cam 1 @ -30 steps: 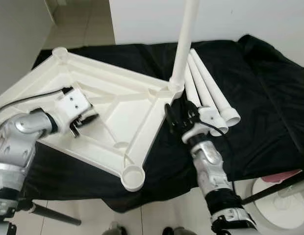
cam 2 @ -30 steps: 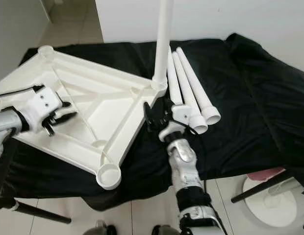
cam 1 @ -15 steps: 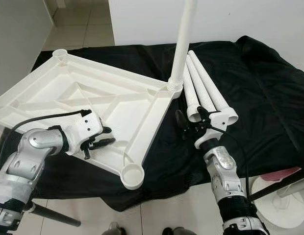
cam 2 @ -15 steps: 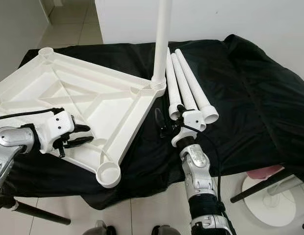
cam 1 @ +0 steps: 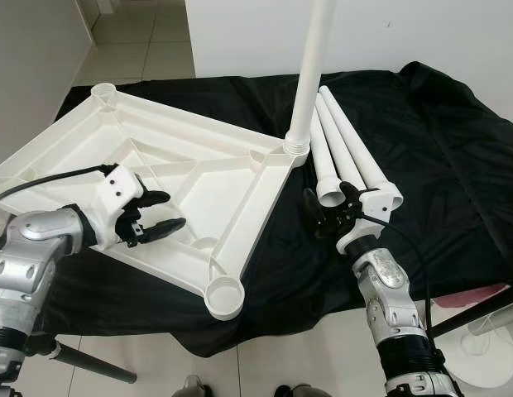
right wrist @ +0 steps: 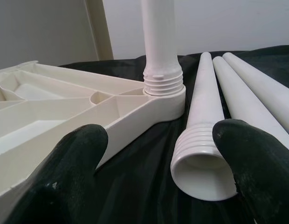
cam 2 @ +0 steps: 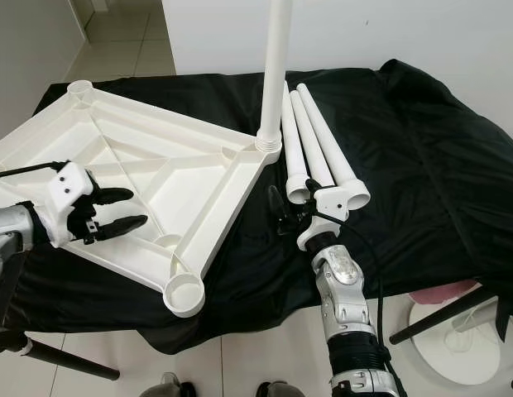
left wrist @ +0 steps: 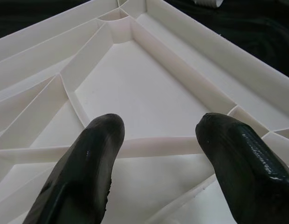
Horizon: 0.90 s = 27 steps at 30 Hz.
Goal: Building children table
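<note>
The white tabletop [cam 1: 198,169] lies upside down on black cloth, ribs up. One white leg [cam 1: 310,66] stands screwed into its far right corner socket. Three loose legs [cam 1: 349,157] lie side by side just right of that corner. My left gripper [cam 1: 163,212] hovers open over the tabletop's near left part, with a rib [left wrist: 149,144] between its fingers [left wrist: 95,154]. Over the cloth, my right gripper [cam 1: 327,212] is open, and the threaded open end of the nearest loose leg [right wrist: 200,161] lies between its fingers [right wrist: 249,158], untouched.
Black cloth [cam 1: 438,141] covers the work surface and hangs over its front edge. An empty corner socket [cam 1: 225,296] overhangs the near edge. A white round base [cam 1: 480,331] with a white post stands on the floor at right. A dark stand leg [cam 1: 91,364] is at lower left.
My left gripper has shifted left and a little farther in over the tabletop. My right gripper has moved from the tabletop's edge to the loose legs' open ends.
</note>
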### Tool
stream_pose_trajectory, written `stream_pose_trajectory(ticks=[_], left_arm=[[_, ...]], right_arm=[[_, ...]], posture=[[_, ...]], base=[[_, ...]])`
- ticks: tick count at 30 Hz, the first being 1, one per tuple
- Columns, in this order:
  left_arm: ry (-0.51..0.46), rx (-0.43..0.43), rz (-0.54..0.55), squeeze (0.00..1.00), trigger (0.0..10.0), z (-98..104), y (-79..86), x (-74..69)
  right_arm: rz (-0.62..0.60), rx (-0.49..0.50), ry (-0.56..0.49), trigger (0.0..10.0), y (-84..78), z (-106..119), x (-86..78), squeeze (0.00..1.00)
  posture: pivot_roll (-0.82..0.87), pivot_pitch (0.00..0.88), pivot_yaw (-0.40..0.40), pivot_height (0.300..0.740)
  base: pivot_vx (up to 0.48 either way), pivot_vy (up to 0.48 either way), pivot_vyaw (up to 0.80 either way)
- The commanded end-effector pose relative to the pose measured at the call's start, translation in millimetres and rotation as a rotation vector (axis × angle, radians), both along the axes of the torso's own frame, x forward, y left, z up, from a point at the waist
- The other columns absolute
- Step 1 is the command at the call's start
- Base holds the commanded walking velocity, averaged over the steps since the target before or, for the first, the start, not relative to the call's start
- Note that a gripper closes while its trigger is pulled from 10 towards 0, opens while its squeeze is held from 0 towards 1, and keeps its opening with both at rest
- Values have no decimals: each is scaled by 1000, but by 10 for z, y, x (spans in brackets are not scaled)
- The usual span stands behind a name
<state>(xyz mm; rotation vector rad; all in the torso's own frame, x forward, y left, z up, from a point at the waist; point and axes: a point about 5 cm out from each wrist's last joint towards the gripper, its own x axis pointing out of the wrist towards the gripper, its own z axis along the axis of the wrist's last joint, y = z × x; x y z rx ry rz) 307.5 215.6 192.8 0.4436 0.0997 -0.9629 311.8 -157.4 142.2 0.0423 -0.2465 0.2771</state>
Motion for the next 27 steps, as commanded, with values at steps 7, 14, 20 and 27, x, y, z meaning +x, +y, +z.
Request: stream_pose_trajectory(ticks=[7, 14, 20, 27], left_arm=[[163, 127, -307, 0, 10000, -143, -39, -155], [207, 205, -330, 0, 10000, -274, -25, -182], [227, 237, -340, 0, 10000, -357, -39, -167], [217, 291, -339, 0, 10000, -447, -40, -120]], right_arm=[[-12, -24, 14, 10000, -40, -12, -15, 0], [-9, -33, 14, 10000, -43, -11, -26, 0], [-14, -36, 11, 10000, -56, 2, -46, 0], [-11, -44, 8, 10000, -36, 16, -59, 0]], posture=[[-22, 45, 25, 740], [-30, 43, 29, 740], [-39, 45, 35, 740], [-45, 51, 34, 740]], base=[[0, 0, 0], [0, 0, 0], [0, 0, 0], [0, 0, 0]])
